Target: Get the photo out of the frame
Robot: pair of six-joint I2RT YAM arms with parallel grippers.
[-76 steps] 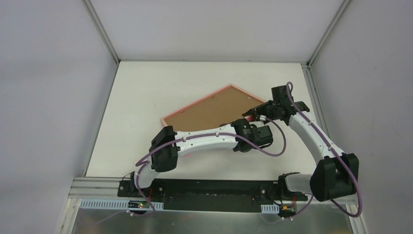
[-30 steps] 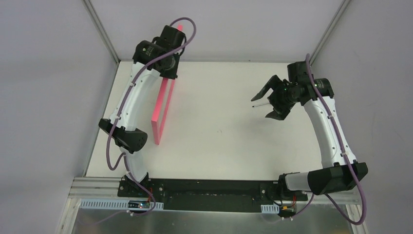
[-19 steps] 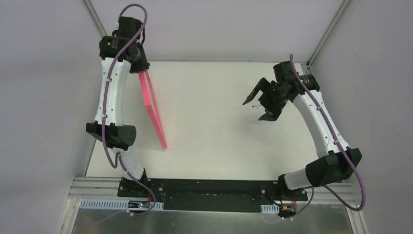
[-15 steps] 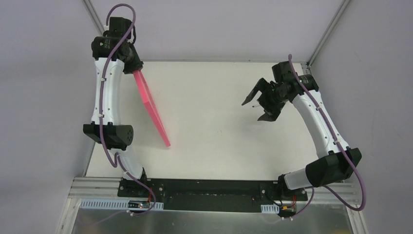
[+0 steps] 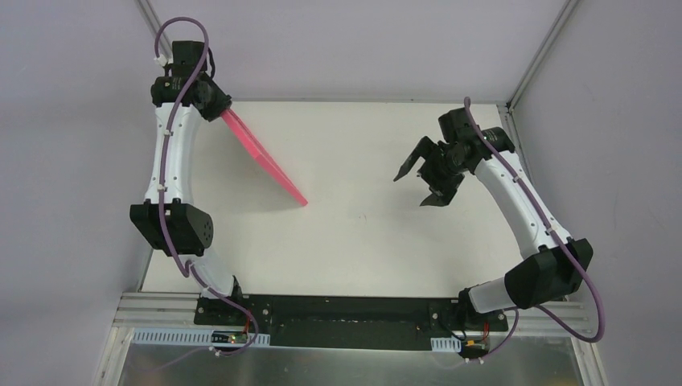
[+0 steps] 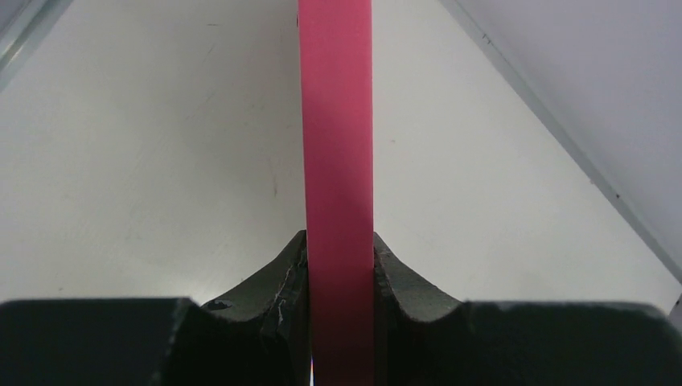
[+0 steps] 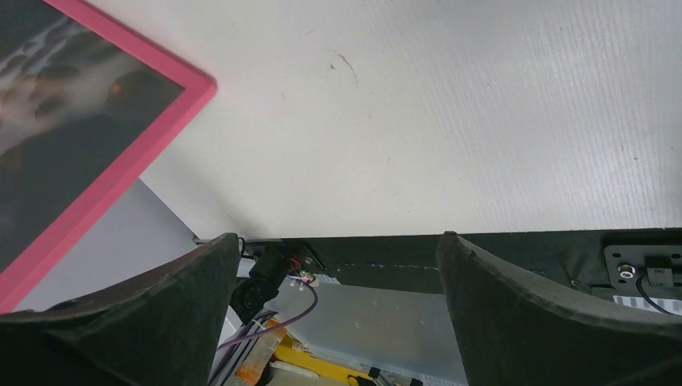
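Above the white table [image 5: 362, 241], left tool [image 6: 339, 261] clamps the frame [image 5: 265, 158] (right tool [image 5: 412, 186] gapes, empty).

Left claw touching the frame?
Touching. Left wrist view: the left claw clamps the frame from both sides, no gap.

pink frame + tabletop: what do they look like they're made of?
The frame: plastic or painted wood, cannot tell which. Uniform matte pink, flat strip with crisp edges, no grain showing. The tabletop: white matte board, perhaps corrugated plastic or laminate. Fine parallel ribbing and a few small scuffs show in the right wrist view.
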